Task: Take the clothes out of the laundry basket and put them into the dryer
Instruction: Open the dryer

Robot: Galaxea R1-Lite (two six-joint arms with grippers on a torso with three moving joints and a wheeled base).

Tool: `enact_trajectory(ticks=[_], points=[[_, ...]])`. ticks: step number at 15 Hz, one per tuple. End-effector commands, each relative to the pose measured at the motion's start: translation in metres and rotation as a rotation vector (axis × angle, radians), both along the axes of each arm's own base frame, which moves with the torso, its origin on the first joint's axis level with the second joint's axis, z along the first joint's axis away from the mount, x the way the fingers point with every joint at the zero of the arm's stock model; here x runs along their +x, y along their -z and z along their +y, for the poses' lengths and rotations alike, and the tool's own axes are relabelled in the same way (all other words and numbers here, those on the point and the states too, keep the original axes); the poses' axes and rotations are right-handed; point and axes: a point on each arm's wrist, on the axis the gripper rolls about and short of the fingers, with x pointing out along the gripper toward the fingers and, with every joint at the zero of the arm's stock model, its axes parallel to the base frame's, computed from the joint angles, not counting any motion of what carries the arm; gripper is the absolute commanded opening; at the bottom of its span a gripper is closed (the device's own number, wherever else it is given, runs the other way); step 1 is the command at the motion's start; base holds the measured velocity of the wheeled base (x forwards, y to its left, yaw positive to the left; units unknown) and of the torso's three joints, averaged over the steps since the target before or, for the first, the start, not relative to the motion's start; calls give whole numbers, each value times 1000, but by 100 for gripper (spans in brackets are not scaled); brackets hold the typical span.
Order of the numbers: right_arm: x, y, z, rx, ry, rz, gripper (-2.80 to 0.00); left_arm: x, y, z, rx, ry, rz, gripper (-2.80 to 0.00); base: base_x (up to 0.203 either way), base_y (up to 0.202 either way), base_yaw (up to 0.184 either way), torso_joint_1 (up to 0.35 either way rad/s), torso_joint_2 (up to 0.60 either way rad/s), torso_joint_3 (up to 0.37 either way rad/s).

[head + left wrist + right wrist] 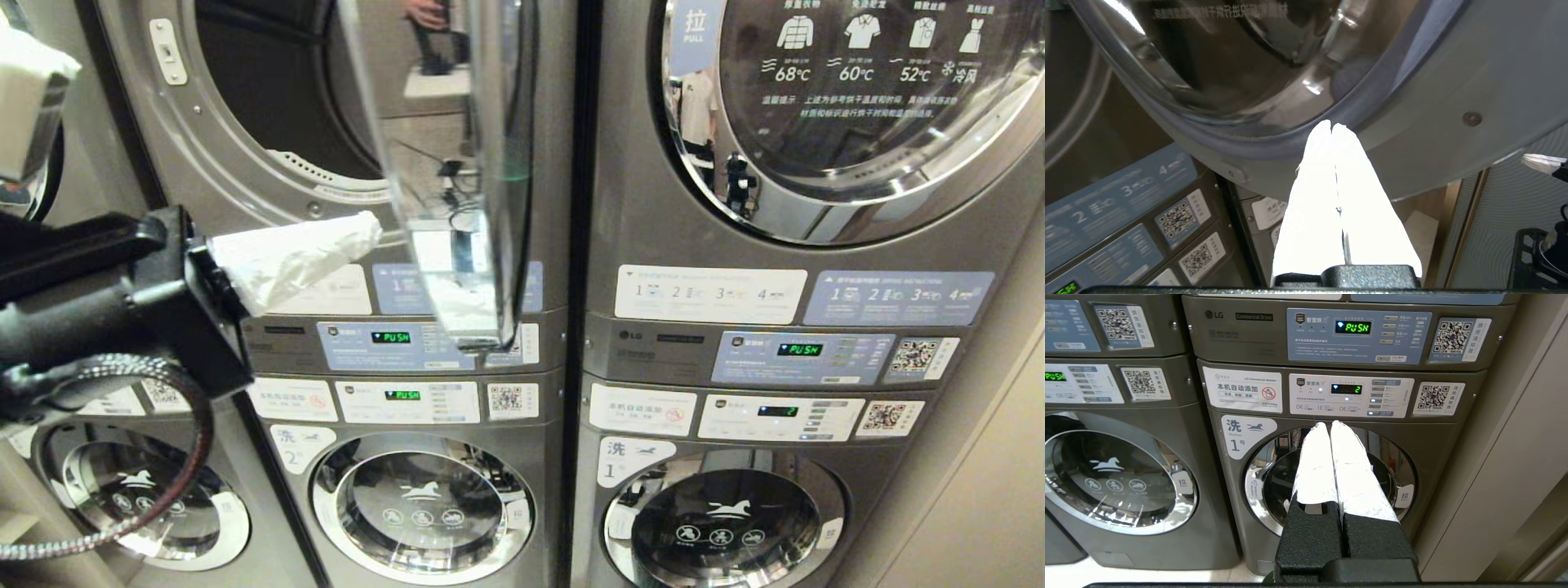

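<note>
We have our left gripper [371, 224] raised at about nine o'clock in the head view, its white-wrapped fingers [1331, 183] pressed together with nothing between them, tips just beside the lower rim of the open dryer door [457, 163]. That door swings out at twelve o'clock, leaving the left dryer's drum opening [277, 90] exposed at eleven. Our right gripper [1331, 424] hangs parked, fingers closed and empty, facing the lower right washer [1331, 477].

Neither the laundry basket nor any clothes appear in our views, so we cannot say where they lie. We judge the door-opening step still under way and loading not yet begun. Next we would need to push the door wider to the right with the left gripper, find the basket, spread the fingers and grasp a garment.
</note>
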Motion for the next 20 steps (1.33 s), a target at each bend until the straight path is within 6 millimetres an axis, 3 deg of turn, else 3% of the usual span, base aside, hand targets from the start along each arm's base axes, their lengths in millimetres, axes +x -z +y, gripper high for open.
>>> enact_trajectory(ticks=[1, 8, 12, 20], points=[[0, 0, 0, -1, -1, 0, -280, 11, 4, -12, 18, 29, 22, -280, 0, 0, 0, 0, 0, 0], [0, 0, 0, -1, -1, -1, -280, 44, 2, -68, 43, 117, 24, -280, 0, 0, 0, 0, 0, 0], [0, 0, 0, -1, -1, -1, -280, 60, 12, -97, 54, 147, 40, -280, 0, 0, 0, 0, 0, 0], [0, 0, 0, 1, 1, -1, -280, 78, 16, -91, 6, -20, 89, -280, 0, 0, 0, 0, 0, 0]])
